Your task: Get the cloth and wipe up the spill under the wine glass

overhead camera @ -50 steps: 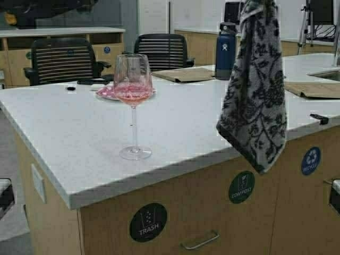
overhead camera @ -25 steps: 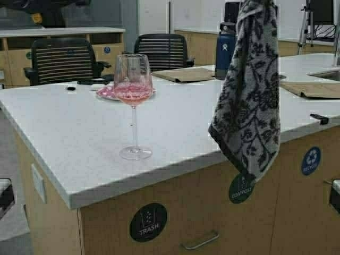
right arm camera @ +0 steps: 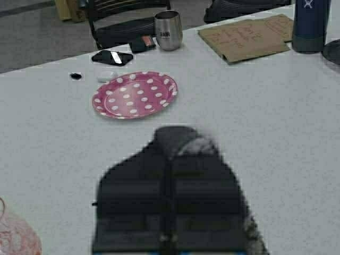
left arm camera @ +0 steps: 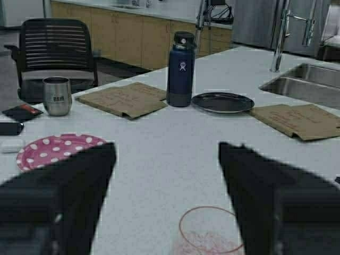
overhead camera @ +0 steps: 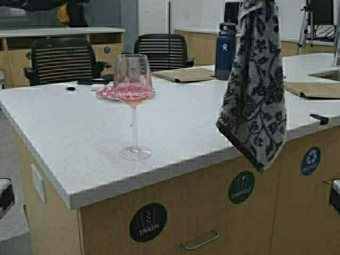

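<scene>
Grey leafy cloth [overhead camera: 254, 90] hanging from right gripper [right arm camera: 170, 159] fingers clamped together, left gripper [left arm camera: 167, 175] fingers apart above wine glass [overhead camera: 133, 101].

The left hand [left arm camera: 167, 202] is raised with its two fingers [left arm camera: 64, 196] spread wide apart and holding nothing. The right hand [right arm camera: 169, 143] is raised too, its fingers [right arm camera: 180, 139] pinched together on the cloth [overhead camera: 255, 90], which hangs below it.

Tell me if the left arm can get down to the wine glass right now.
Probably yes. The left gripper hangs open above the wine glass, its rim showing between the fingers, with nothing between them. The cloth dangles off to the right, clear of the glass.
</scene>
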`<state>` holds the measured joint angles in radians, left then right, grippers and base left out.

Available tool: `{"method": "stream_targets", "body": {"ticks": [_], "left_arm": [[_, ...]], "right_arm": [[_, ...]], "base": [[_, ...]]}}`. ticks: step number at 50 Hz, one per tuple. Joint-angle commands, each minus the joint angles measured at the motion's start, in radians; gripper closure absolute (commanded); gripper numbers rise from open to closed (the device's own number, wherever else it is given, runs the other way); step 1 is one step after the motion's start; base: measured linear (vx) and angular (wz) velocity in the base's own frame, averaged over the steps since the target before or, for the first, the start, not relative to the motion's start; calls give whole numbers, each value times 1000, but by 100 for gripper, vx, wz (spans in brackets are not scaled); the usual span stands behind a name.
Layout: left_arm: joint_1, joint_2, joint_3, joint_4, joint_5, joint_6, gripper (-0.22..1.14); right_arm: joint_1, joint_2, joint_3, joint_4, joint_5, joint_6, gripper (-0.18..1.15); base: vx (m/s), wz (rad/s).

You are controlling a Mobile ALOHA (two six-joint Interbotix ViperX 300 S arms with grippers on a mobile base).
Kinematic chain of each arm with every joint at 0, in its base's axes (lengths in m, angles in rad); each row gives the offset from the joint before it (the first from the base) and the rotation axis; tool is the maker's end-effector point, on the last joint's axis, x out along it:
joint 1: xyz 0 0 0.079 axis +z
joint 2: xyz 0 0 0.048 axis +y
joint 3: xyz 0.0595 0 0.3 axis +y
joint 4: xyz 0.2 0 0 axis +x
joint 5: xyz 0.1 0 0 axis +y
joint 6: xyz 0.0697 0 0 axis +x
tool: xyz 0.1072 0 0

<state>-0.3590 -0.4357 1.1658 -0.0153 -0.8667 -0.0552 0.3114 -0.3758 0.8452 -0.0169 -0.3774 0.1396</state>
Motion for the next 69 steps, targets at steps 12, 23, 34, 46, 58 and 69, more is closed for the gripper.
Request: {"method": "stream_targets", "body": {"ticks": [12, 23, 34, 46, 58, 69], "left_arm": [[0, 0, 2, 0, -3, 3, -3], [0, 23, -2, 0, -3, -9, -3], [0, 21, -2, 0, -5, -11, -3], [0, 25, 6, 0, -5, -12, -3], [0, 25, -2, 0, -3, -12, -3], [0, 25, -5, -2, -3, -12, -3]], "right_arm": [[3, -18, -20, -2, -5, 0, 91], [3, -21, -20, -2, -6, 2, 91], [3, -28, -15, -2, -11, 3, 91], [3, -28, -9, -2, -12, 3, 91], [3, -28, -9, -2, -11, 0, 91], [3, -28, -8, -2, -12, 0, 90]], "base": [[0, 0], [0, 0], [0, 0], [0, 0], [0, 0], [0, 0]]}}
